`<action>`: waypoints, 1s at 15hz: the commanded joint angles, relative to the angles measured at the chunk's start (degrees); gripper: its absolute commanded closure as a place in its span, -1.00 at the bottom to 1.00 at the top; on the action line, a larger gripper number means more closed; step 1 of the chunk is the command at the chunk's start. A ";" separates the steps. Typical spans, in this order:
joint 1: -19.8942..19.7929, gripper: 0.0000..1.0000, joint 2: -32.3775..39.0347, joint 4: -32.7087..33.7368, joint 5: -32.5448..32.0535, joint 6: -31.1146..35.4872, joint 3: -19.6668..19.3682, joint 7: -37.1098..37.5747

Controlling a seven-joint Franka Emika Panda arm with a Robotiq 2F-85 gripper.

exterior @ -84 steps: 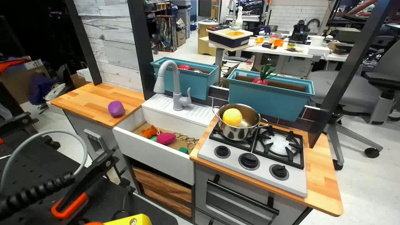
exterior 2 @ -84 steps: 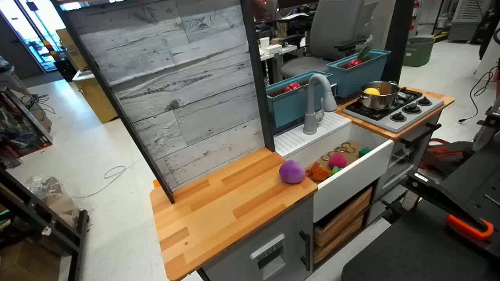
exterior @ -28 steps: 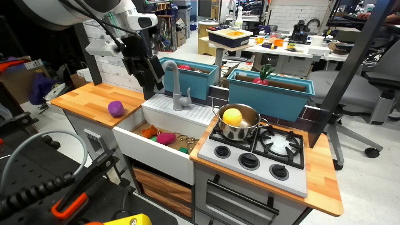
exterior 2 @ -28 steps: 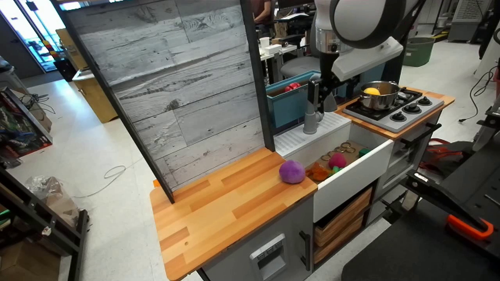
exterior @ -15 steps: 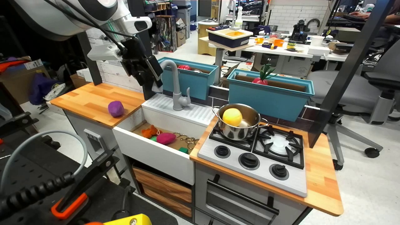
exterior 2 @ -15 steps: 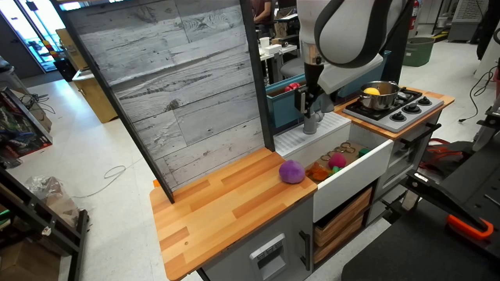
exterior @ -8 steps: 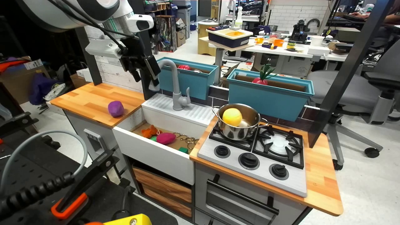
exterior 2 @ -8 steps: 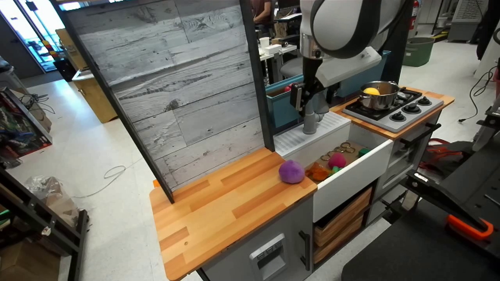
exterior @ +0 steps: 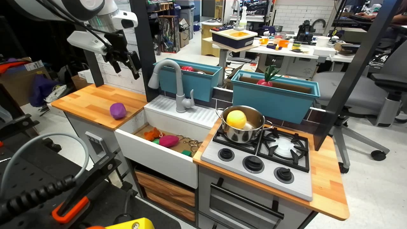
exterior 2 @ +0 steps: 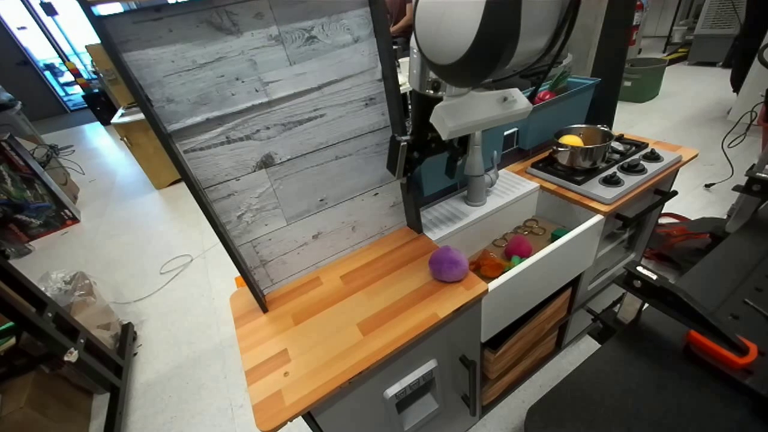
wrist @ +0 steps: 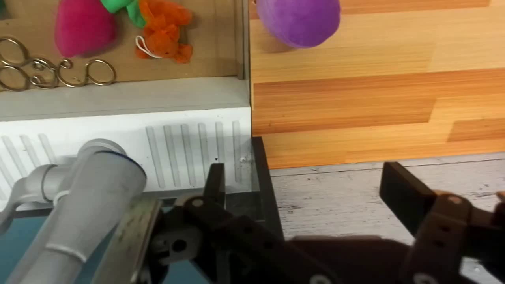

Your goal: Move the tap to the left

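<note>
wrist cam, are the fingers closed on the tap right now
No, in the wrist view the fingers stand wide apart and the tap is outside the gap between them.

Since the earliest pictures we see the arm (exterior 2: 456, 36) come into both exterior views and the tap (exterior: 179, 85) turn, its spray head (exterior: 154, 80) now a little farther left. The gripper (exterior: 127, 72), close to that head a moment ago, has moved left and now hangs apart from it.
</note>
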 commanded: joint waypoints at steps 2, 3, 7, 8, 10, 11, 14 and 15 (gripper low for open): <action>0.33 -1.00 2.28 3.25 1.27 -0.45 0.77 -4.29; -0.23 -1.00 2.08 2.94 1.54 -1.25 1.55 -5.22; -2.31 -1.00 0.32 0.86 2.71 -4.99 5.01 -8.52; -2.98 -1.00 -0.23 0.35 3.32 -6.86 6.03 -9.47; -3.94 -1.00 -1.61 -0.92 4.28 -10.05 7.42 -10.98; -4.07 -1.00 -2.35 -1.35 4.92 -11.90 7.64 -10.95; -3.66 -1.00 -6.20 -3.07 7.38 -21.73 6.49 -7.74; -3.20 -1.00 -7.65 -3.60 8.14 -25.99 5.50 -5.81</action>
